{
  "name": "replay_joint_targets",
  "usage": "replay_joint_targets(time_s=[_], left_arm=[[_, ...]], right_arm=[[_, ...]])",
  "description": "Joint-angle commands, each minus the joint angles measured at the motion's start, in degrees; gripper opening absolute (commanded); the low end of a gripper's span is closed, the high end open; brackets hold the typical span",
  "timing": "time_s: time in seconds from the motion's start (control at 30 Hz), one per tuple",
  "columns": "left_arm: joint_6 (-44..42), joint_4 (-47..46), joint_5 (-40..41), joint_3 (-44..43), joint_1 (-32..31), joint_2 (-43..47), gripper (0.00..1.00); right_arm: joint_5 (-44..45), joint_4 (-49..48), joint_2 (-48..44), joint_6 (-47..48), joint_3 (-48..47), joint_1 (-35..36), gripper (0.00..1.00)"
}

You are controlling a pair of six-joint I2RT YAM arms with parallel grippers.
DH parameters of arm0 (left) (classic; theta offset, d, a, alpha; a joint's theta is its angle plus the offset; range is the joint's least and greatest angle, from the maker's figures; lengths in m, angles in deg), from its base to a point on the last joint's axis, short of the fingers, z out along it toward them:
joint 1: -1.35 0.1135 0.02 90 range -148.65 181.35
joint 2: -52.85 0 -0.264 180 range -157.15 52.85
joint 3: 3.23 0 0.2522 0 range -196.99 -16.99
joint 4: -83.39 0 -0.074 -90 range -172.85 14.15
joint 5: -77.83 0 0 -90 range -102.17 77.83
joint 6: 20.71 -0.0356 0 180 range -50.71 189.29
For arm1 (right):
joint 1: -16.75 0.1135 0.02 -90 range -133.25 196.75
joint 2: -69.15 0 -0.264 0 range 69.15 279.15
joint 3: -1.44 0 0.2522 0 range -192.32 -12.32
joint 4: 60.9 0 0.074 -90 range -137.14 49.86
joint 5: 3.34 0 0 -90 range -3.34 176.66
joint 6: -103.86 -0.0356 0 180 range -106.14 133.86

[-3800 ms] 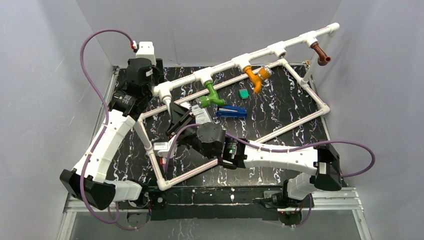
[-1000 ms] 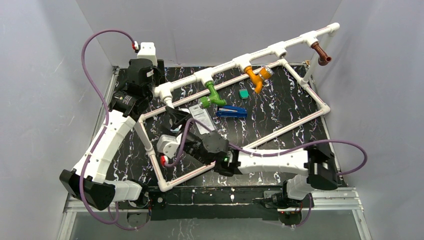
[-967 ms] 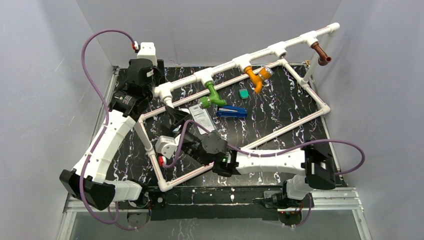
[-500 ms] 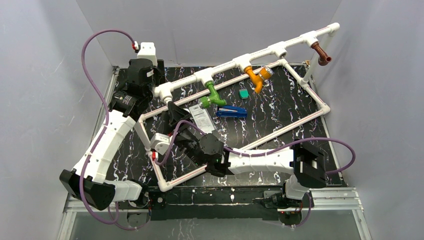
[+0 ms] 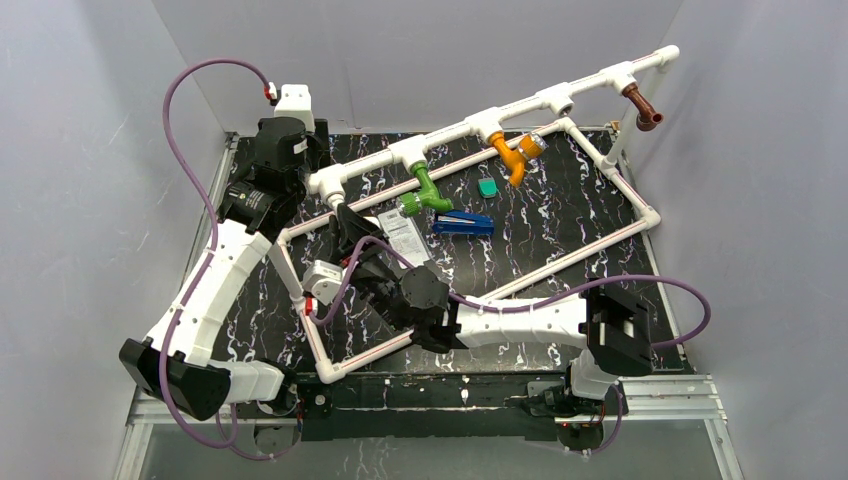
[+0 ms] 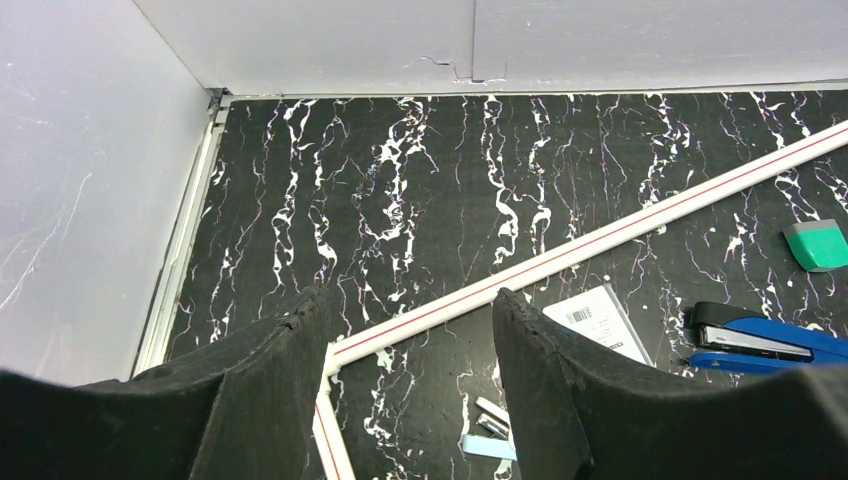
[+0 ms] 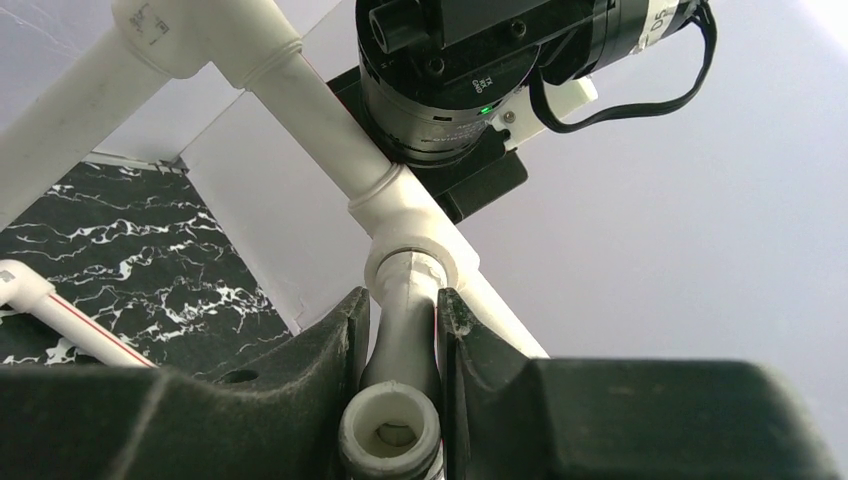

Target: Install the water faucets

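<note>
Butting up against the tee [image 7: 405, 215] near the far-left corner of the desk [image 6: 400, 150], your white faucet [image 7: 390, 430] looks light, stiff, slick plastic: right gripper [image 7: 402, 305] clamped on its stem, a sound hold, left gripper [image 6: 410, 310] spread wide, empty.

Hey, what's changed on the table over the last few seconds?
The right arm drew leftward and its wrist turned. The right gripper stayed under the leftmost tee, shut on the white faucet. The open left gripper, green faucet, orange faucet, brown faucet and blue stapler did not move.
</note>
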Motion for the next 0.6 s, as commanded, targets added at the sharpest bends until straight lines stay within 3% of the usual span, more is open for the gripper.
replay_joint_targets(time_s=[0.0, 0.23, 0.43, 0.57], left_arm=[[-0.2, 13.8, -3.8, 5.1, -2.9, -5.9, 0.58], [-0.3, 13.8, -3.7, 4.9, -3.0, -6.2, 0.58], [-0.3, 14.0, -4.0, 4.5, -3.0, -6.5, 0.58], [-0.3, 14.0, -4.0, 4.7, -3.1, -6.2, 0.58]], right_arm=[[3.4, -1.6, -0.4, -3.8, -3.0, -1.5, 0.01], [4.3, 1.0, -2.7, -20.2, -3.6, -2.6, 0.01], [7.0, -2.4, -2.5, -34.2, -3.5, -2.6, 0.01], [6.1, -1.7, -1.8, -37.4, -4.4, -2.6, 0.01]])
